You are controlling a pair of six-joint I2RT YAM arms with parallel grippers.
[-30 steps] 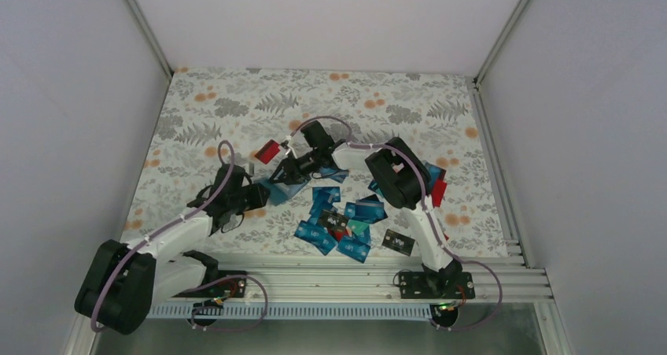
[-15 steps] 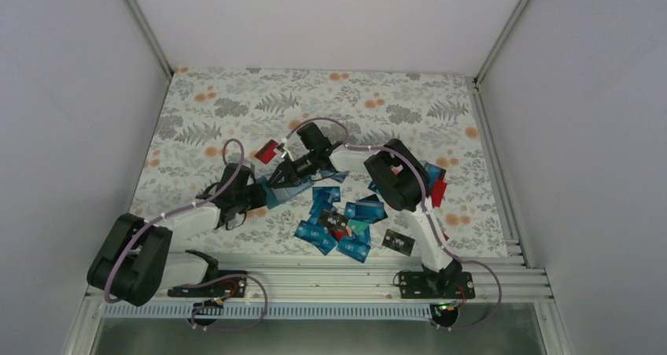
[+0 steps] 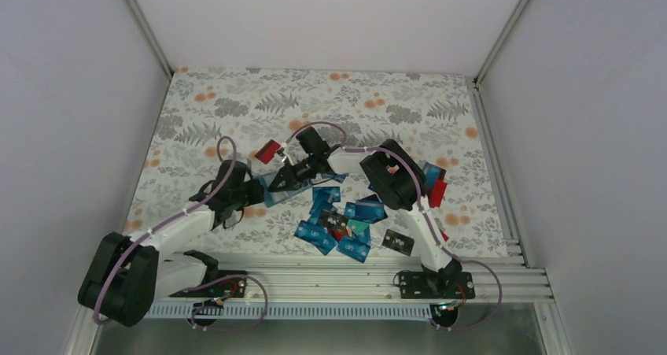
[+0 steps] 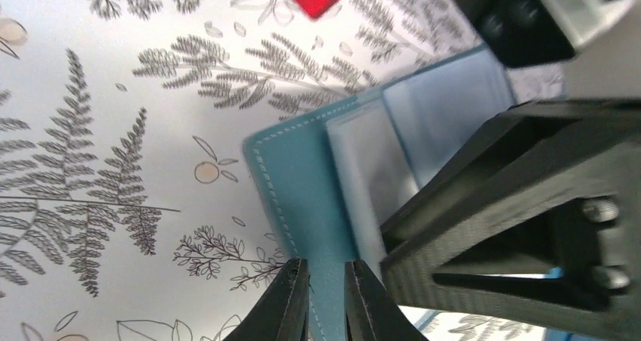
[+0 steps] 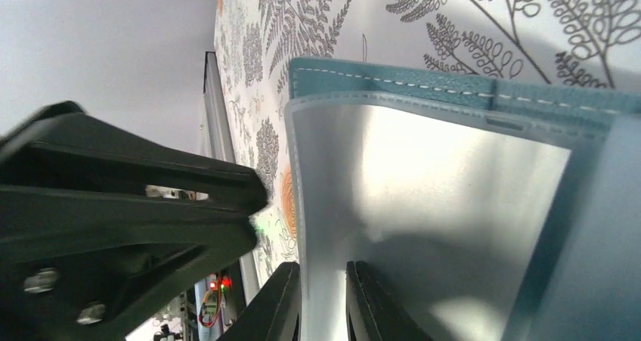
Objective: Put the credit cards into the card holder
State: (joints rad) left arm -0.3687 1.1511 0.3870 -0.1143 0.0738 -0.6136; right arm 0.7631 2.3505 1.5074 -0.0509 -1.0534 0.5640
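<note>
Your holder [image 3: 277, 191] lies open on the desk [image 3: 204, 111], and both arms meet over it.

Your left gripper [image 4: 325, 299] is closed on the holder. The stitched teal edge sits pinched between its two fingers [image 4: 291, 305]. From that wrist you can see the pale blue pockets inside the holder, and the black right gripper [image 4: 529, 227] pressed close just beside them.

Your right gripper [image 5: 323, 303] is closed on the holder too. It pinches a pale, shiny pocket flap between its fingers [image 5: 363, 303]. The teal edge with white stitches runs along the top of that view, and the left gripper shows as a dark shape beside the holder.

One red card [image 3: 267, 150] lies just past the holder, on the far side. It is near the holder, but they do not touch.

Most cards [image 3: 338, 223] lie in a loose heap to the right of the holder, nearer the arm bases. They are blue and teal, with a bit of red and black. One black card [image 3: 399, 242] lies a little apart, further right of the holder.
</note>
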